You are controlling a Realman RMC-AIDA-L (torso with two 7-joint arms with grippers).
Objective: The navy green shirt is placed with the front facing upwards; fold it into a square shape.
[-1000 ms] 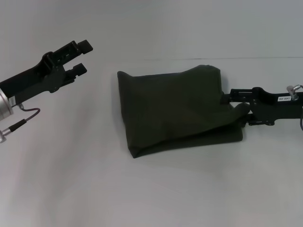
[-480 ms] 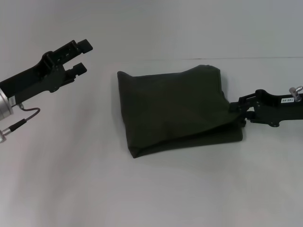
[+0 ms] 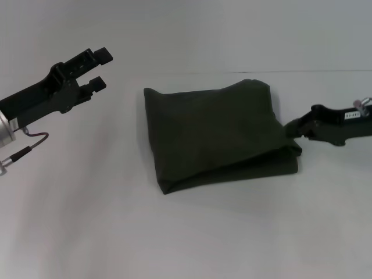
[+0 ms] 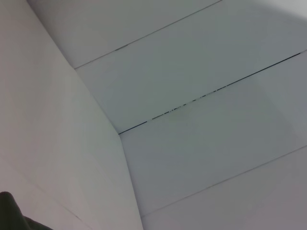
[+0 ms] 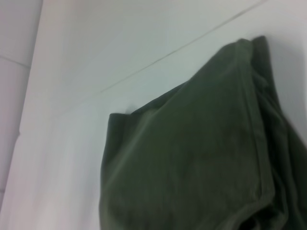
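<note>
The navy green shirt (image 3: 218, 136) lies folded into a rough square in the middle of the white table, plain dark olive side up, with no lettering showing. Its layered hem edge fills the right wrist view (image 5: 192, 158). A dark corner of the shirt (image 4: 9, 215) peeks into the left wrist view. My right gripper (image 3: 292, 130) sits low at the shirt's right edge, its tip against the folded layers there. My left gripper (image 3: 100, 70) hangs raised at the far left, well apart from the shirt, open and holding nothing.
The white table (image 3: 174, 232) spreads bare around the shirt on all sides. A pale panelled wall (image 4: 201, 72) with thin seams rises behind the table. A thin cable (image 3: 29, 145) hangs under my left arm.
My right gripper has closed most of the way at the shirt's right edge. The shirt and the left arm have stayed put.
</note>
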